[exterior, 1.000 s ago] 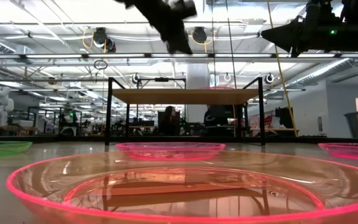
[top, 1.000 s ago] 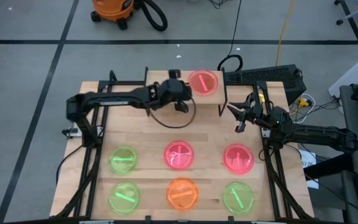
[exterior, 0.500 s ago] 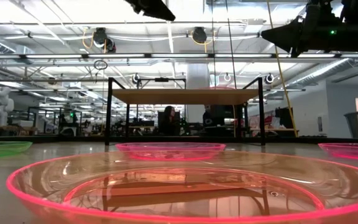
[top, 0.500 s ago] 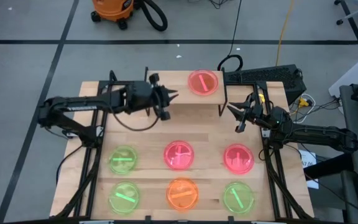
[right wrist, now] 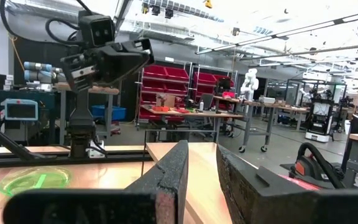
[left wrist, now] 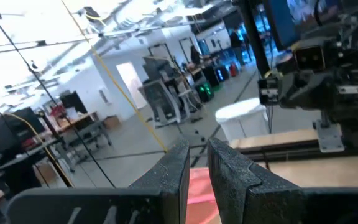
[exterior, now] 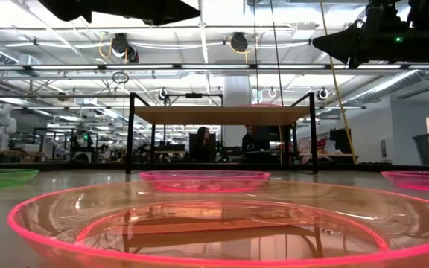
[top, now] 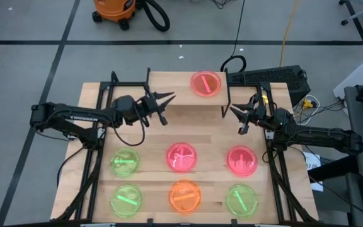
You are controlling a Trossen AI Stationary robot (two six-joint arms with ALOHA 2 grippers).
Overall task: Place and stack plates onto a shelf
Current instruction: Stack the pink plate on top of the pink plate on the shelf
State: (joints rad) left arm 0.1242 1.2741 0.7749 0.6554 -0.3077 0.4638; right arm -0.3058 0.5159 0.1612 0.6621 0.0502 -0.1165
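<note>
One pink plate lies flat on the shelf, a light-wood board on black legs at the table's far side. On the tabletop, six plates rest flat in two rows: green, pink, pink, then green, orange, green. My left gripper hangs in the air at the shelf's left end, pointing level toward the right, open by a narrow gap with nothing in it. My right gripper waits off the shelf's right end, open and holding nothing.
Black frame rails run along both sides of the table. The shelf's black legs stand on the tabletop. A dark box with cables sits at the far right corner. A bare strip of wood lies between the shelf and the plate rows.
My left gripper has drawn back from above the shelf, close to the pink plate, toward the table's left edge, and has tipped from pointing down to pointing level. The pink plate stays on the shelf.
</note>
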